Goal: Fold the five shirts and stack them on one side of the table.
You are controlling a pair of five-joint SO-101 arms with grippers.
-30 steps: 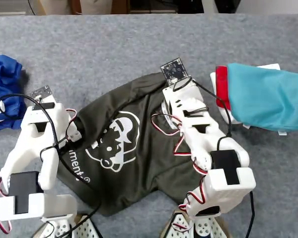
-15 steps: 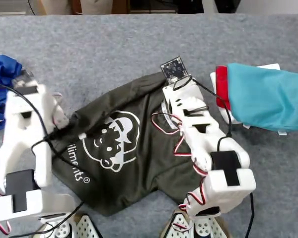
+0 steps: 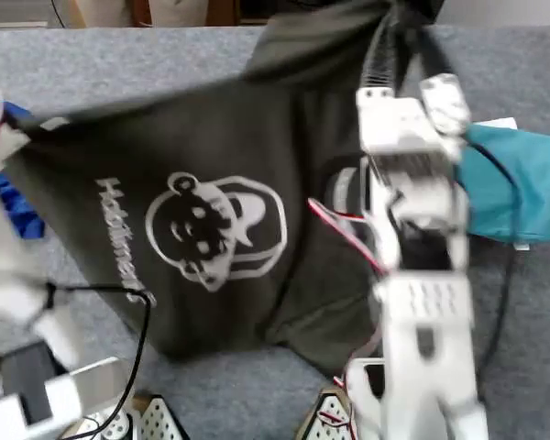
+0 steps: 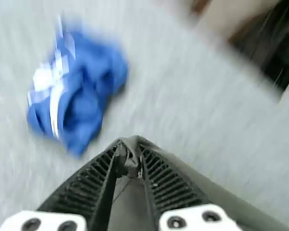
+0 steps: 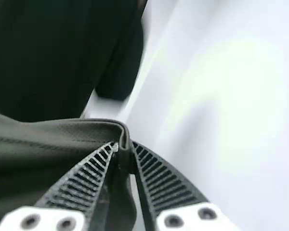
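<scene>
Hoisted since a second ago: dark olive cotton T-shirt with a white bear print [image 3: 211, 229], then rumpled on the grey felt-covered table [image 3: 119, 64], now off it and spread like a banner. Clamped at one upper corner by left gripper [image 4: 129, 159], ribbed fingers pinched tight on a fold of olive cloth. Clamped at the other by right gripper [image 5: 123, 149], likewise closed on a hemmed edge. Runs lengthwise along the taut top edge, from the table's left side up toward the far right. Hangs below both grips, print facing the high camera. Probably calls next for lowering flat, so worth noting that the cloth drops toward the arm bases, not away. Nearer the right arm: folded teal cotton shirt [image 3: 522, 192], likely the stack. By the left arm: crumpled blue shirt with white stripes [image 4: 72, 110]. Hard to make out: left arm, smeared by motion; lower hem, partly behind the right arm; which corners are gripped.
</scene>
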